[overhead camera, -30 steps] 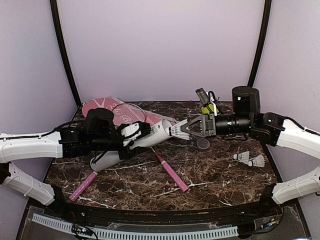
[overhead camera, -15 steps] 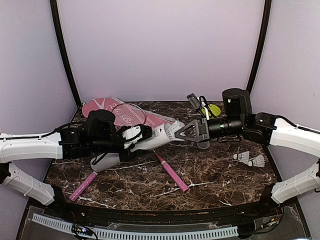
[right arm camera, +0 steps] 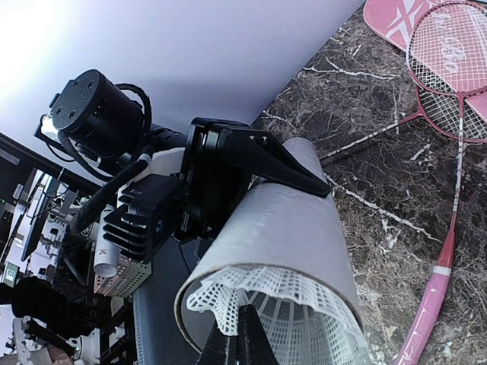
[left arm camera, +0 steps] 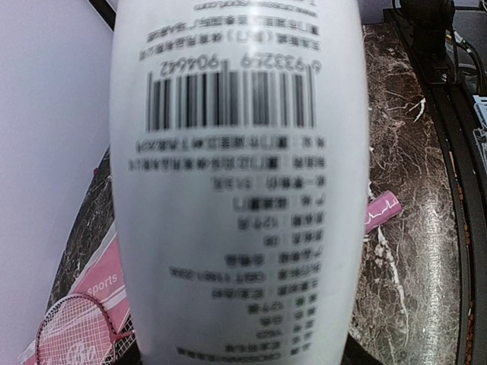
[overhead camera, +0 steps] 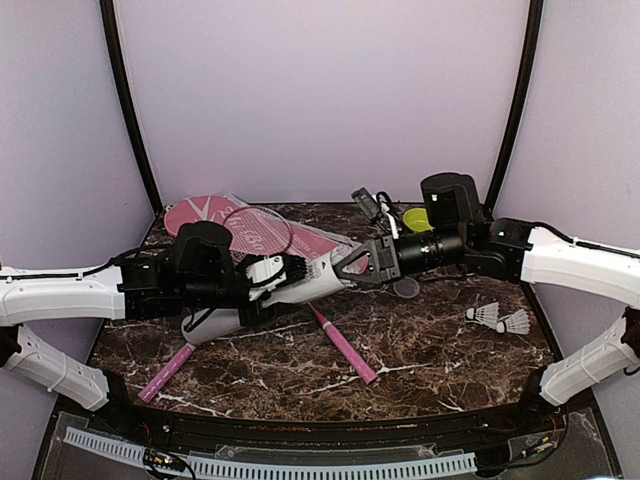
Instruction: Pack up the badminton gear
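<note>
The white tube (overhead camera: 300, 282) is held off the dark marble tabletop (overhead camera: 440, 370), slanting, its open mouth raised toward the right hand (overhead camera: 340, 268). Seen close from the left wrist, the white tube (left arm camera: 240, 190) is glossy and printed with a black barcode and rows of small grey text.

The left hand (overhead camera: 268, 280) grips it about midway, its black fingers (right arm camera: 281, 163) set apart on either side of the tube's body. At the mouth sits a shuttlecock (right arm camera: 285, 315), its white net-like skirt just inside the rim. The right hand's fingers are pressed together, pinching the skirt's edge; how deep the shuttlecock reaches I cannot tell.

Below the two hands a pink racket handle (overhead camera: 345, 352) lies on the tabletop, and a second pink handle (overhead camera: 165, 372) lies beneath the left hand's arm. Behind the left hand are a red-pink racket head (overhead camera: 258, 232) and the pink racket cover (overhead camera: 195, 215). Out past the right hand's wrist lie two loose shuttlecocks (overhead camera: 500, 318), side by side; behind that wrist sits a lime-green bowl (overhead camera: 418, 218).
</note>
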Action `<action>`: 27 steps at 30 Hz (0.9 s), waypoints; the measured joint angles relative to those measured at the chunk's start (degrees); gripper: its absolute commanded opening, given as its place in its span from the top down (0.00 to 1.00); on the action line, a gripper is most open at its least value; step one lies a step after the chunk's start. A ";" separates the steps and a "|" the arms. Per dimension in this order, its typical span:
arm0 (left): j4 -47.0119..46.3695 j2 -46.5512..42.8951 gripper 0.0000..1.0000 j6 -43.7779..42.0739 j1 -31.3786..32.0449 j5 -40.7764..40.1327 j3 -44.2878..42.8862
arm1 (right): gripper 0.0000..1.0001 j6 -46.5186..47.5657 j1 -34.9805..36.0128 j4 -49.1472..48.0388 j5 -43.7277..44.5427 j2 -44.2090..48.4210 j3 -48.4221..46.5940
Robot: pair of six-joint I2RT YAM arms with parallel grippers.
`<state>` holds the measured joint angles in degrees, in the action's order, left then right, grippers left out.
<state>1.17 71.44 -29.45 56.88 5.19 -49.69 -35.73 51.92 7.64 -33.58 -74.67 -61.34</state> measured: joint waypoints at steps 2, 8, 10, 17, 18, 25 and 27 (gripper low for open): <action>0.02 0.00 0.44 -0.02 0.00 -0.02 0.00 | 1.00 0.63 0.35 0.26 0.00 -1.05 -1.01; 0.35 0.00 0.44 -0.11 0.02 -0.04 0.00 | 1.00 1.86 0.90 1.64 0.00 -3.06 -2.08; 0.55 0.00 0.44 -0.13 0.02 -0.04 0.00 | 1.00 2.23 1.11 1.86 0.02 -3.87 -2.21; 1.14 0.02 0.44 -0.26 0.04 -0.04 0.00 | 0.89 3.04 1.40 2.27 0.81 -4.48 -2.56; 1.14 0.02 0.44 -0.28 0.04 -0.04 0.00 | 0.87 3.17 1.46 2.29 1.09 -4.44 -2.56; 1.09 0.02 0.44 -0.79 0.28 -1.99 0.00 | 0.58 4.39 1.66 4.87 5.18 -1.44 -2.60; 0.94 0.00 0.44 -1.25 0.28 -3.76 0.15 | 0.48 5.22 1.64 6.60 7.15 0.76 -2.60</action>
<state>2.11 71.44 -30.70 57.17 1.43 -49.54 -30.50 53.56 14.24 -26.44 -73.91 -63.94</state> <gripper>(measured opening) 0.560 0.391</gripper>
